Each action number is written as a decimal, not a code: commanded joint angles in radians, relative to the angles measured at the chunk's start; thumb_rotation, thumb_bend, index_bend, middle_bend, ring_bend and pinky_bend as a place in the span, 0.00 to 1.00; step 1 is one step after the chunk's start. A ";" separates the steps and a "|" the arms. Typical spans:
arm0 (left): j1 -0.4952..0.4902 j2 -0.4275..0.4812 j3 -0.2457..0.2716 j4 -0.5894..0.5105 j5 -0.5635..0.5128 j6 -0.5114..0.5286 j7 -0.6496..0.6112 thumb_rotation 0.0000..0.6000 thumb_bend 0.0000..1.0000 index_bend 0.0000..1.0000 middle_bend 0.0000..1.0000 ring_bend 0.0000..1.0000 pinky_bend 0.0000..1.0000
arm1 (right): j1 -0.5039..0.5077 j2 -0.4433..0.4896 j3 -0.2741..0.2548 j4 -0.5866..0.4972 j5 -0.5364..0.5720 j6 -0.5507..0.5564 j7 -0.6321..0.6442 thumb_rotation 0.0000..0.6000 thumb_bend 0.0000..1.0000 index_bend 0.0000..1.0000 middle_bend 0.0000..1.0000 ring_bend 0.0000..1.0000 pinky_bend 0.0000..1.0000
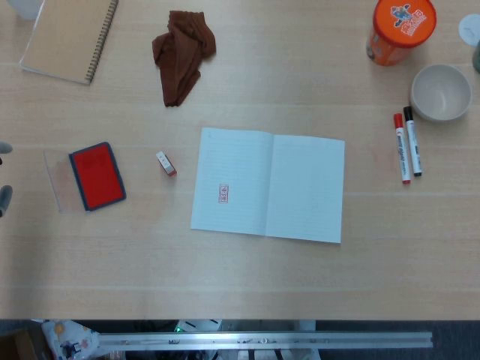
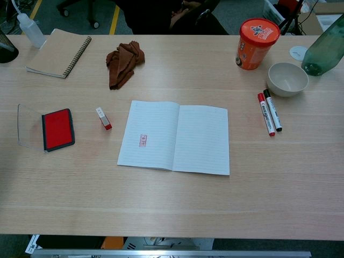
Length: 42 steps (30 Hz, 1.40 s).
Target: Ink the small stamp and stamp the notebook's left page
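The small stamp (image 1: 166, 163) (image 2: 104, 118) lies on its side on the table, white with a red end, between the ink pad and the notebook. The ink pad (image 1: 97, 175) (image 2: 57, 129) is open, its red pad showing and its clear lid (image 1: 58, 181) folded out to the left. The open notebook (image 1: 300, 187) (image 2: 199, 140) lies flat in the middle, and its left page bears a red stamp mark (image 1: 223, 193) (image 2: 143, 140). Only the fingertips of my left hand (image 1: 4, 174) show at the left edge of the head view, apart and holding nothing. My right hand is out of both views.
A spiral notepad (image 1: 69, 37) and a brown cloth (image 1: 182, 52) lie at the back left. At the back right stand an orange tub (image 1: 401, 30) and a white bowl (image 1: 441, 91), with red and black markers (image 1: 407, 144) beside them. A green bottle (image 2: 325, 51) stands at the far right.
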 commanded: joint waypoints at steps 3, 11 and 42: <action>-0.002 -0.002 0.000 0.003 0.000 -0.004 -0.004 1.00 0.25 0.33 0.44 0.40 0.44 | 0.001 0.002 0.001 -0.002 0.000 0.000 -0.002 1.00 0.22 0.34 0.49 0.51 0.55; -0.009 0.002 -0.001 0.014 0.016 -0.006 -0.025 1.00 0.25 0.33 0.44 0.40 0.45 | 0.002 0.012 0.013 -0.014 -0.008 0.022 -0.006 1.00 0.22 0.34 0.49 0.51 0.55; -0.273 -0.007 0.001 0.083 0.229 -0.240 -0.222 1.00 0.25 0.27 0.71 0.72 0.76 | 0.024 0.042 0.036 -0.036 0.008 0.011 -0.012 1.00 0.22 0.34 0.49 0.51 0.55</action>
